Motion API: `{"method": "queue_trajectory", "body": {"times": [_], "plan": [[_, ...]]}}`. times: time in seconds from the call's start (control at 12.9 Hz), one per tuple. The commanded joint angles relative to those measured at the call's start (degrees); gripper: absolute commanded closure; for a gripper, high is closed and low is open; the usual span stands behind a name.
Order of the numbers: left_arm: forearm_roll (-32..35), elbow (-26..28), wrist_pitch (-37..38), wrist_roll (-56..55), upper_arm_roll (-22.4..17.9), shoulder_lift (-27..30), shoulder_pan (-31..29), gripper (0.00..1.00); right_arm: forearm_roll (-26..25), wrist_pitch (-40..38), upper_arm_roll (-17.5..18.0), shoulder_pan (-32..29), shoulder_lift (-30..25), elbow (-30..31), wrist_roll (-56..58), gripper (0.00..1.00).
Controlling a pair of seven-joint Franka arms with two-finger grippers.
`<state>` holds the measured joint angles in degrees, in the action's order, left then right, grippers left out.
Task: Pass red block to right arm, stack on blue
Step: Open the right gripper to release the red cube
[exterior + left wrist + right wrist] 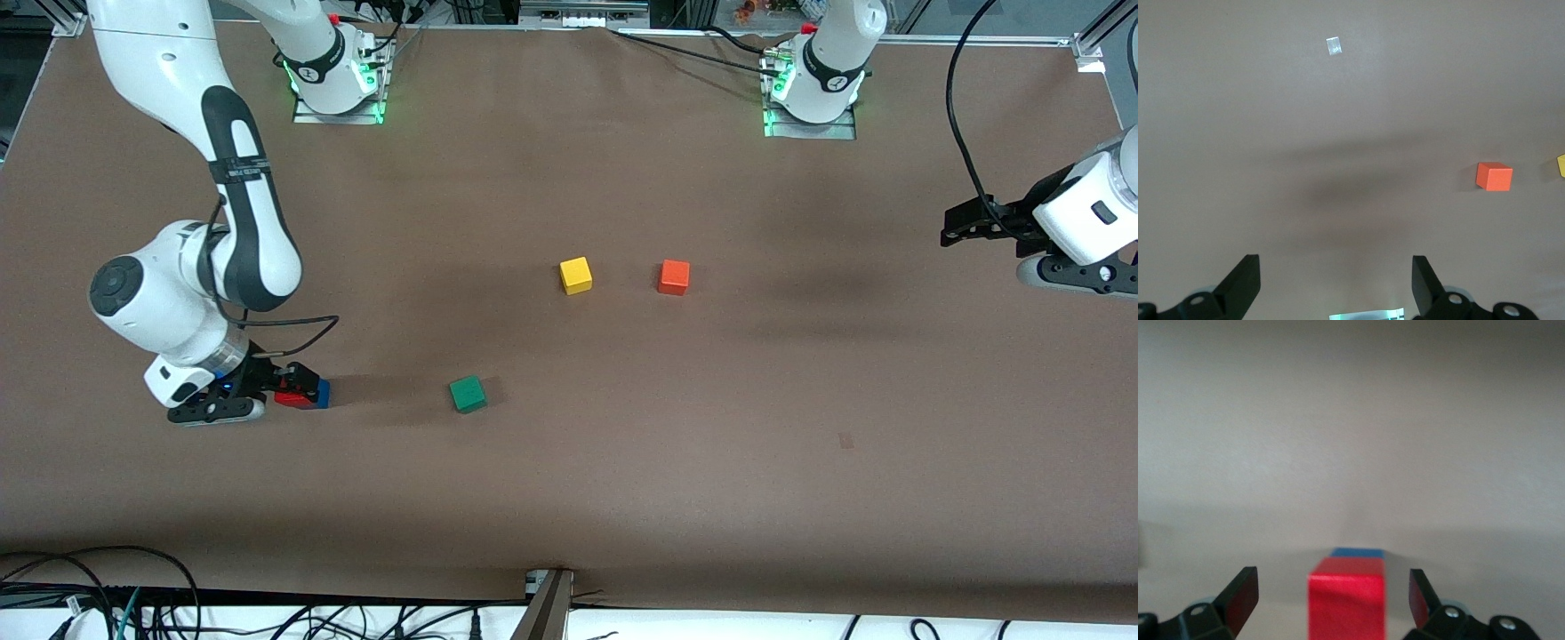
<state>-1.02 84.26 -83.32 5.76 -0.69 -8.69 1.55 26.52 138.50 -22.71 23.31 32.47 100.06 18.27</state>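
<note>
Smooth red cube (1346, 599) seemingly atop blue cube (1357, 553)

On the table (622, 498), the green cube (468, 394) is taken as the reference. Toward the right arm's end from it, about as near to the front camera, the blue block (323, 393) is set, and the red block (289, 397) is placed on it. The right gripper (1332, 579) is lowered around that stack, its fingers spread on either side of the red block and apart from it. The yellow cube (576, 276) is found farther from the front camera than the green cube, toward the left arm's end. The orange cube (674, 277) is set just as far back, still more toward that end. The left gripper (1336, 263) is held waiting, spread wide, over the table's left-arm end, well apart from the green cube.
</note>
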Motion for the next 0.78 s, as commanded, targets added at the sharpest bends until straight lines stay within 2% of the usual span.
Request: {"method": "queue_trajectory", "body": {"times": [0.0,0.31,0.54,0.7], "plan": [[-1.00,-0.50,0.09,0.30,0.07,0.26,-0.32,0.00,-5.31,-10.75,-2.86,0.25,-3.11,-4.23,0.01,0.00],[-1.00,-0.50,0.09,0.21,0.07,0.26,-0.32,0.00,-7.54,-26.15,-6.03,0.25,-4.69,-12.77,-1.30,0.00],[-1.00,-0.50,0.09,0.04,0.07,0.26,-0.32,0.00,-9.11,-32.13,-6.47,0.42,-9.42,-12.79,-5.42,0.00],[-1.00,-0.50,0.09,-0.14,-0.02,0.26,-0.32,0.00,-13.14,-36.26,-6.21,2.25,-14.16,-12.61,-10.69,0.00]]}}
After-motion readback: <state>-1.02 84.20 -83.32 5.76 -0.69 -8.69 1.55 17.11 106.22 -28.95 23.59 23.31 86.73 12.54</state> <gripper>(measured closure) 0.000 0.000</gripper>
